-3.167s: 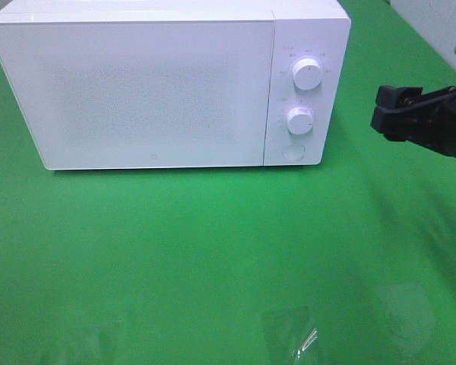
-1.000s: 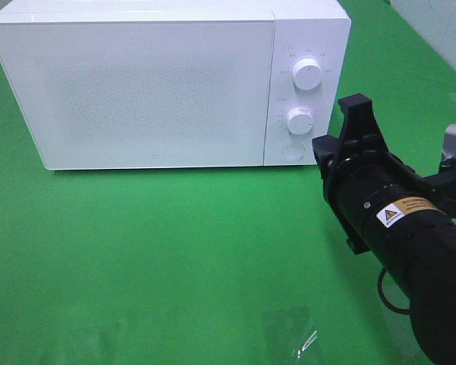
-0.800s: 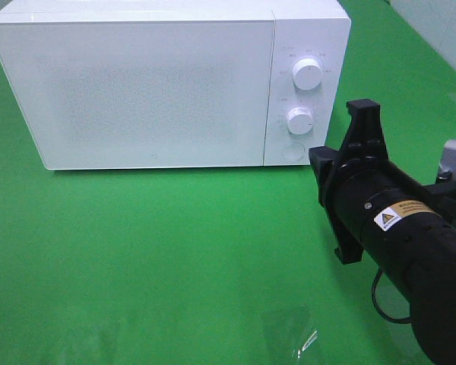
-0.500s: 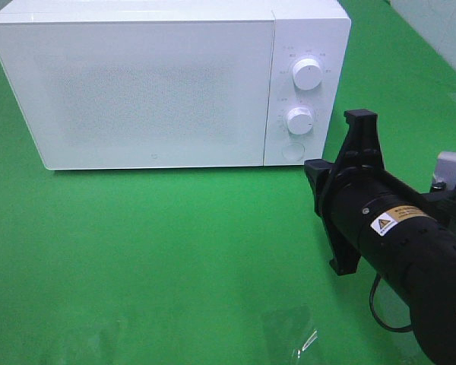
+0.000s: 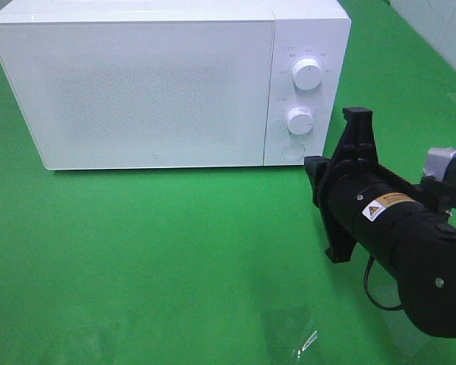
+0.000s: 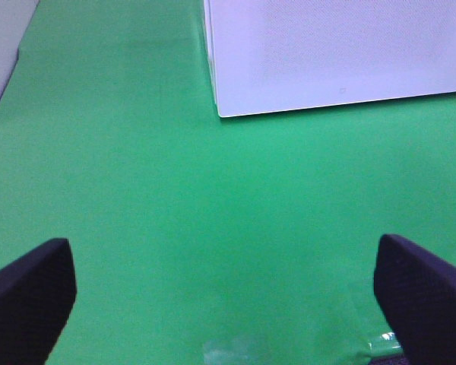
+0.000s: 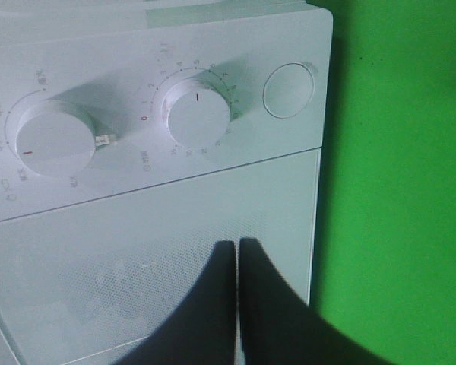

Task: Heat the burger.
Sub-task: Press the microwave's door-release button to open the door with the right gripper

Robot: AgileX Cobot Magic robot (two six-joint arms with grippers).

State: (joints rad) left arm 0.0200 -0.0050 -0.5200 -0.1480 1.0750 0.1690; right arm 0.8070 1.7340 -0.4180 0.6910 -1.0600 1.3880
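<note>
The burger is out of view. The white microwave (image 5: 152, 84) stands at the back of the green cloth with its door (image 5: 148, 91) closed. My right gripper (image 5: 313, 169) is shut and empty, just in front of the control panel's lower right corner, near the round button (image 5: 292, 152). In the right wrist view its fingertips (image 7: 238, 245) are pressed together over the door's mesh (image 7: 121, 281), below the timer knob (image 7: 197, 114). My left gripper (image 6: 228, 304) is open and empty above bare cloth, short of the microwave's corner (image 6: 220, 114).
The panel carries an upper knob (image 5: 308, 74) and a lower knob (image 5: 299, 120). A shiny clear patch (image 5: 298, 334) lies on the cloth near the front edge. Green cloth (image 5: 175, 251) spreads in front of the microwave. A grey wall edge (image 6: 4, 53) shows in the left wrist view.
The right arm came in from the right edge and settled close to the microwave's panel, shifting slightly left and lower. The left gripper stayed still.
</note>
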